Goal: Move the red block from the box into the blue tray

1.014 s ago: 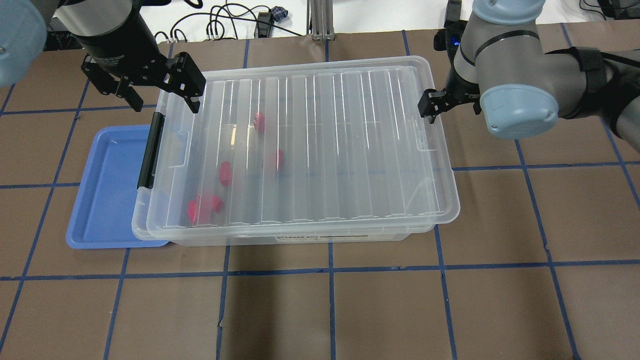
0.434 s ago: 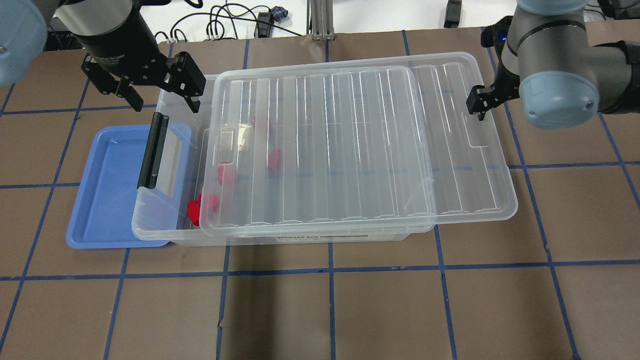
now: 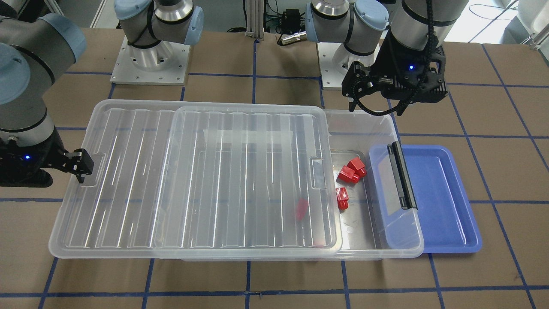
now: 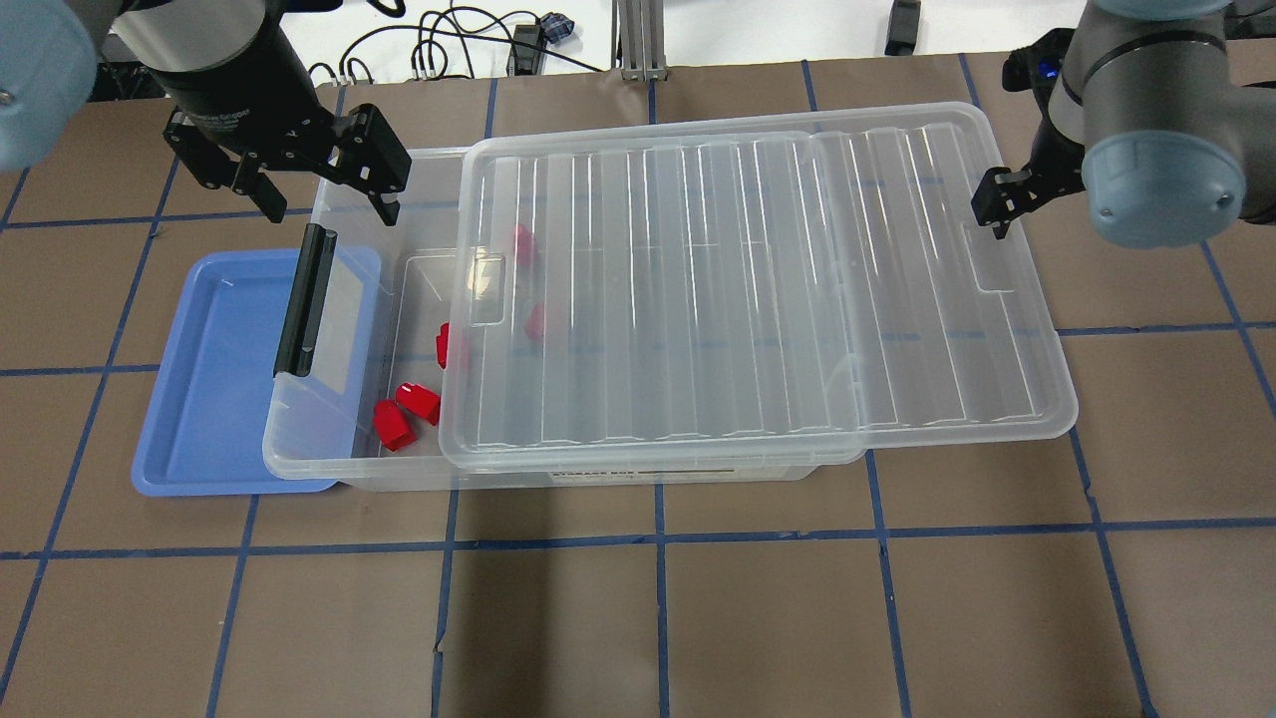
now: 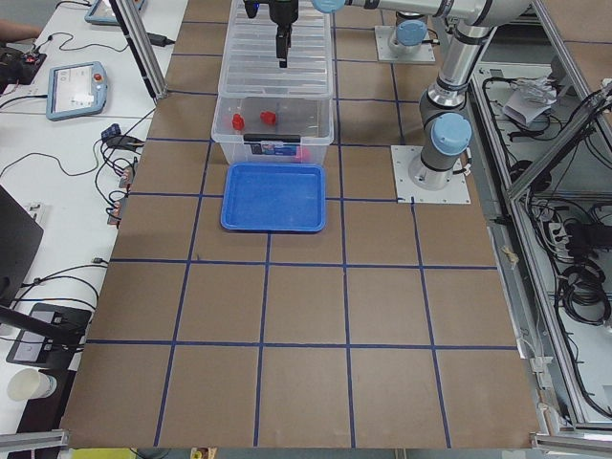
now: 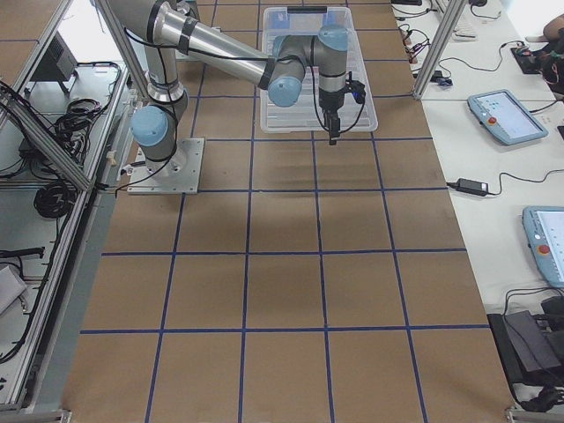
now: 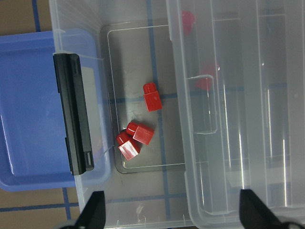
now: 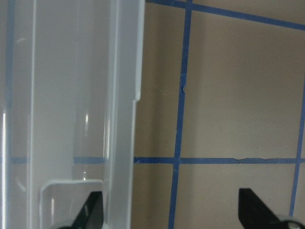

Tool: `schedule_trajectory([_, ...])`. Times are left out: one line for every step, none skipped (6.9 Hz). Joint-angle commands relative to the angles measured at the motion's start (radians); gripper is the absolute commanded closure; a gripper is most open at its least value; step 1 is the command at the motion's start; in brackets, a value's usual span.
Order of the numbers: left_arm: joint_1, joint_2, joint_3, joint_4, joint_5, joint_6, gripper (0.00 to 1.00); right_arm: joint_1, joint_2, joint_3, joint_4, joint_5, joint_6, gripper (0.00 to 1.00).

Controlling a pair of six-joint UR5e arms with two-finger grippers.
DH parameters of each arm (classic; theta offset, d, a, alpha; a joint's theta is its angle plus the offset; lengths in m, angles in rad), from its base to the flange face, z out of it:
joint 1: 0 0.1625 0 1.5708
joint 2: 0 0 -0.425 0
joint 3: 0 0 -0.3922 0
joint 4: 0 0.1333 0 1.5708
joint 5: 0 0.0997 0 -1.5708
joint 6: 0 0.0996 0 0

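Spanning much of the brown tabletop (image 4: 758, 618), the clear box (image 4: 598, 477) sits with its ribbed lid (image 4: 758, 289) offset toward the robot's right. The lid overhangs that end and leaves a strip open at the left end, where the black latch (image 4: 304, 299) is. The blue tray (image 4: 209, 369) lies on the tabletop at the latch end, its near edge tucked under the box's rim, with nothing in it. Five red blocks (image 7: 152, 97) lie on the box floor. Three are in the open strip, two of them touching near the front wall, and two more show blurred through the lid. The left hand (image 4: 327, 199) hovers open above the box's back corner at the latch end. The right hand (image 8: 174, 214) has its fingers spread wide, one finger at the notch in the lid's overhanging end.
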Motion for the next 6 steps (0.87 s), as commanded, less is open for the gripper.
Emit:
schedule_trajectory([0.000,-0.011,0.005,0.009,-0.001,-0.001,0.00,-0.054,-0.003,-0.002,0.000,0.001,-0.033,0.00])
schedule_trajectory([0.000,-0.021,0.002,0.065,-0.003,-0.006,0.00,-0.055,-0.005,-0.003,0.000,0.001,-0.035,0.00])
schedule_trajectory([0.008,-0.024,0.003,0.072,-0.001,-0.006,0.00,-0.050,-0.008,-0.006,0.002,0.004,-0.035,0.00])
schedule_trajectory([0.006,-0.031,0.003,0.070,-0.006,-0.013,0.00,-0.042,-0.017,-0.015,0.012,0.015,-0.035,0.00])
schedule_trajectory([0.006,-0.066,0.000,0.122,-0.062,-0.068,0.00,-0.032,-0.018,-0.066,0.052,0.018,-0.035,0.00])
schedule_trajectory([0.006,-0.114,-0.012,0.192,-0.061,-0.073,0.00,0.006,-0.028,-0.137,0.151,0.050,-0.024,0.00])
